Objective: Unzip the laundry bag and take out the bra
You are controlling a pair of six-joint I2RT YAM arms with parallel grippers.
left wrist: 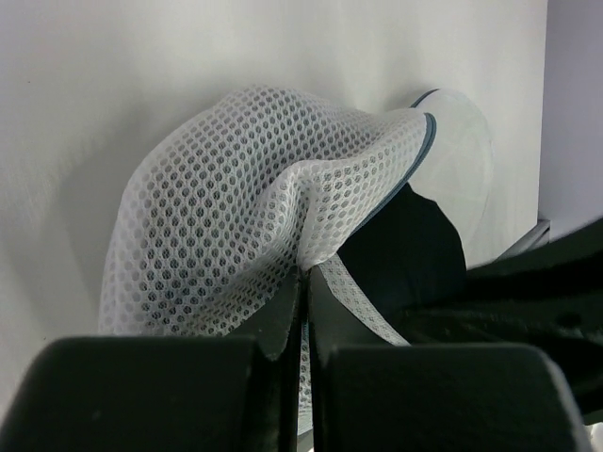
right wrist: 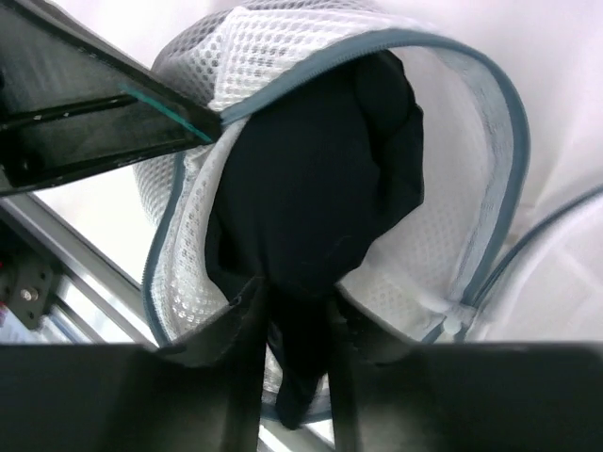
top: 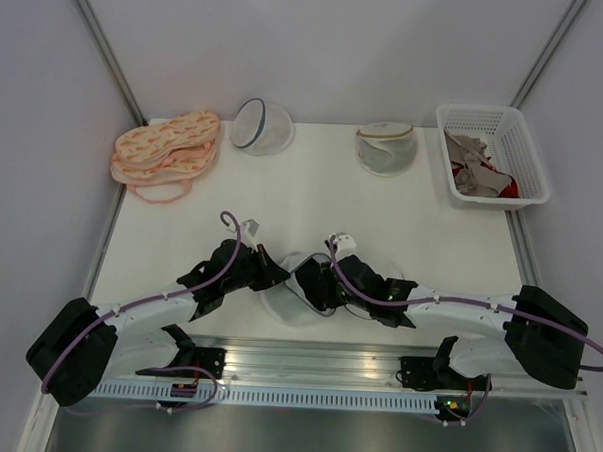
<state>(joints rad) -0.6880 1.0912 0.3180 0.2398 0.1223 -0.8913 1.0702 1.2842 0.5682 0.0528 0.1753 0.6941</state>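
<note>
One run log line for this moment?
left gripper: shut on laundry bag mesh | right gripper: shut on bra | laundry bag: open | bra: partly inside

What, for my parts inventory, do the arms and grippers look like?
The left arm and right arm have white links, black joints and a purple cable along each. The left gripper and right gripper are black with two flat fingers.

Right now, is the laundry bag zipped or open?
Open: the laundry bag gapes wide at its rim, with the bra exposed in its mouth.
</note>
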